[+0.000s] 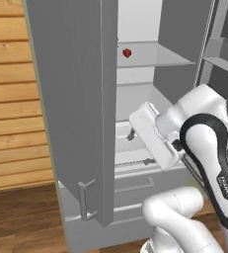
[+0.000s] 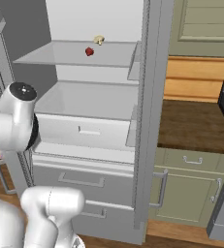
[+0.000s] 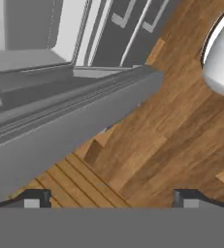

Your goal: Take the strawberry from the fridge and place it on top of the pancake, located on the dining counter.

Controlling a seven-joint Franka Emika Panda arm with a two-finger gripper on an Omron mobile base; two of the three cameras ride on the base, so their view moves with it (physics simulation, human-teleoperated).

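Closest to me in the left base view is my own white arm, folded up in front of the open fridge (image 1: 76, 99), with the end effector (image 1: 131, 134) pointing down and away toward the lower bins. The left door stands swung out toward the camera, its bar handle (image 1: 86, 200) low on the edge. The strawberry (image 1: 127, 52) sits on the upper shelf (image 1: 160, 57), well above the hand and near the door's edge.

In the right base view, the arm's elbow crowds the left side. Beyond it the strawberry (image 2: 89, 51) lies on that same shelf, just beside a small tan mushroom (image 2: 99, 40) that sits further back. A brown worktop (image 2: 196, 126) with pale green cabinets runs off to the right.

In the hand view, the two fingertips (image 3: 33, 198) stand far apart at the bottom edge, spread wide with nothing between them. They look down past the door's bottom edge (image 3: 74, 131) at the wooden floor (image 3: 171, 121).

My worry is the climb: the hand must rise a long way, and the open door is close enough to clip. At the shelf, a slightly deep reach could bump the mushroom or knock the berry rolling backward.
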